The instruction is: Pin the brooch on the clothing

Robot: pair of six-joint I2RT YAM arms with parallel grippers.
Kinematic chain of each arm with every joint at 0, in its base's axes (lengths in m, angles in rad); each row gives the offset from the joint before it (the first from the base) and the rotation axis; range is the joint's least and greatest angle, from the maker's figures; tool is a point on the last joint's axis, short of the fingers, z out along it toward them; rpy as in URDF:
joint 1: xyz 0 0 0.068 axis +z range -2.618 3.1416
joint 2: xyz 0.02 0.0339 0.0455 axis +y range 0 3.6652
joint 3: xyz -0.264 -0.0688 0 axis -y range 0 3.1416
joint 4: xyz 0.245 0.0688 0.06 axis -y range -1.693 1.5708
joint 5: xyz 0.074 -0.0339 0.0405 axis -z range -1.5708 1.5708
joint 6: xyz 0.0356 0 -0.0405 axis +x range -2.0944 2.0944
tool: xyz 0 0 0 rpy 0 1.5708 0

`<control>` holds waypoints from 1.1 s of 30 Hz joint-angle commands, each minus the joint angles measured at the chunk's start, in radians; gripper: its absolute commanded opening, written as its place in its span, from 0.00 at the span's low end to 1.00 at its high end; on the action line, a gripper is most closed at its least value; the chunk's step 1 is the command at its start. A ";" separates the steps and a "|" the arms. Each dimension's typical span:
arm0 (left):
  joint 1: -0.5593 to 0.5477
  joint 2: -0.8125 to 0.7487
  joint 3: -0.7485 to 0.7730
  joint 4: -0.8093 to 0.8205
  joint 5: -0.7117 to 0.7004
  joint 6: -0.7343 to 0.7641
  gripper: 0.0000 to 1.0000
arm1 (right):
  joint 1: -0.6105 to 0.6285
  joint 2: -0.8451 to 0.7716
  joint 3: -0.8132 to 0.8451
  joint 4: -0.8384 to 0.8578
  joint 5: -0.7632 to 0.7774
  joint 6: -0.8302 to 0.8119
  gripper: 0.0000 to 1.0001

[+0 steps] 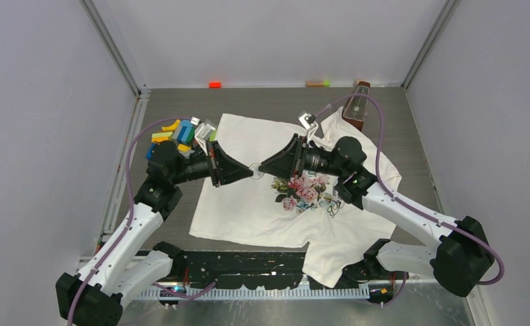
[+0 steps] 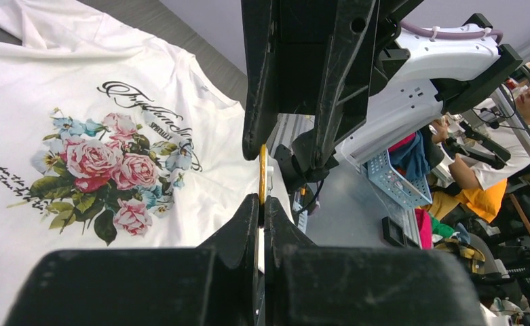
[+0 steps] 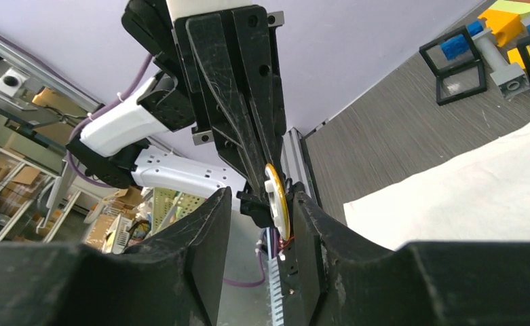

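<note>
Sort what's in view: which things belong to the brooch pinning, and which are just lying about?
Job: brooch, clamped in left gripper; right gripper, open around it; floral T-shirt.
Lying about: coloured blocks, brown object at the back, orange block by the wall.

I saw a heap of toy blocks [image 1: 177,132], yellow, blue and green, at the back left of the grey table [image 1: 269,102]. A small orange block [image 1: 214,85] lay by the back wall. A green and orange bit [image 1: 318,83] lay further right. A brown wooden thing [image 1: 358,105] stood near the back right corner. Black frames [image 3: 460,66] sat beside the blocks. Off the table I saw a blue basket [image 2: 398,180] and a person in a white top [image 2: 523,132].
</note>
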 commanded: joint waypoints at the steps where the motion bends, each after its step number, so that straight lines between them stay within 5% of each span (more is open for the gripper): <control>1: 0.006 -0.013 0.040 0.048 0.031 0.013 0.00 | -0.012 0.028 -0.005 0.173 -0.037 0.069 0.43; 16: 0.014 -0.017 0.038 0.054 0.024 0.013 0.00 | -0.015 0.088 -0.025 0.216 -0.118 0.123 0.41; 33: 0.016 -0.011 0.038 0.057 0.052 0.010 0.00 | -0.028 0.183 0.051 0.074 -0.081 0.147 0.11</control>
